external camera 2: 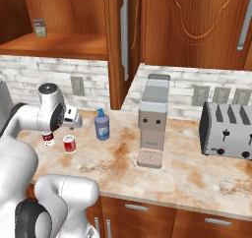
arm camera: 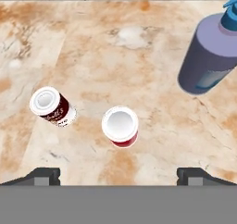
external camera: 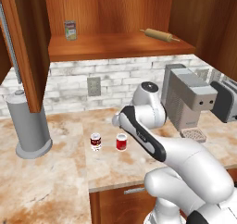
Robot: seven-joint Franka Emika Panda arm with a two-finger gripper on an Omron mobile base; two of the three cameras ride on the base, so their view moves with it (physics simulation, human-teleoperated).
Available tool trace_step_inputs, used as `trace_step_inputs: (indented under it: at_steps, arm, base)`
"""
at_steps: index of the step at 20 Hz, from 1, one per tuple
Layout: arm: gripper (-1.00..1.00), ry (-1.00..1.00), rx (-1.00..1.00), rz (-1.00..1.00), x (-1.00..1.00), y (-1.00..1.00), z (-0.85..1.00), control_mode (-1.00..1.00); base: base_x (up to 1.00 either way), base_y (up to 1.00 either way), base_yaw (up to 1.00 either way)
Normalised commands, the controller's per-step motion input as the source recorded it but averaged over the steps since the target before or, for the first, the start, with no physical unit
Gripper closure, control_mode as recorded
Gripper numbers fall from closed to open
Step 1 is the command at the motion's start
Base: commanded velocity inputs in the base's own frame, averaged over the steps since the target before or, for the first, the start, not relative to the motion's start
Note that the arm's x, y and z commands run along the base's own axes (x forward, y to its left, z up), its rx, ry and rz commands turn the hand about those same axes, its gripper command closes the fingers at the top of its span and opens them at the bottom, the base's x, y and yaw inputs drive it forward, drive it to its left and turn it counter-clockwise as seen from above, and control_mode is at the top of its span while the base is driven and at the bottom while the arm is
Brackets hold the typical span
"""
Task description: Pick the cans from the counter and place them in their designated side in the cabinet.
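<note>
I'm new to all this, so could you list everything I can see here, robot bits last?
Cans: two, bright red and dark red, upright on counter.
Pale can: one, greenish, cabinet shelf.
Rolling pin: one, tan, same shelf.
Soap bottle: one, blue, on counter.
Coffee machine: one, grey, on counter.
Toaster: one, silver, on counter.
Paper towel holder: one, grey, on counter.
Claw: one, dark tips, open above the cans.

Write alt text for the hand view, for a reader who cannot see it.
Looking down on the mottled beige counter, the open gripper hovers above a bright red can standing upright between its two fingertips. A dark red can with white bands stands to the left, and a blue soap bottle at upper right.
</note>
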Motion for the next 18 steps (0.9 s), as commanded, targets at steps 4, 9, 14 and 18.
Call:
trace_step_inputs:
  at_steps: [4,9,14,18]
  arm:
    - [-1.00,0.00,0.00,0.00,0.07,0.02,-0.18,-1.00]
    - [-1.00,0.00,0.00,0.00,0.08,0.03,-0.18,-1.00]
    - [-1.00,0.00,0.00,0.00,0.10,0.03,-0.17,-1.00]
    - [-1.00,0.00,0.00,0.00,0.09,0.01,-0.16,-1.00]
  base:
    - [0.00,0.00,0.00]
    - [0.00,0.00,0.00]
    - [0.00,0.00,0.00]
    - [0.00,0.00,0.00]
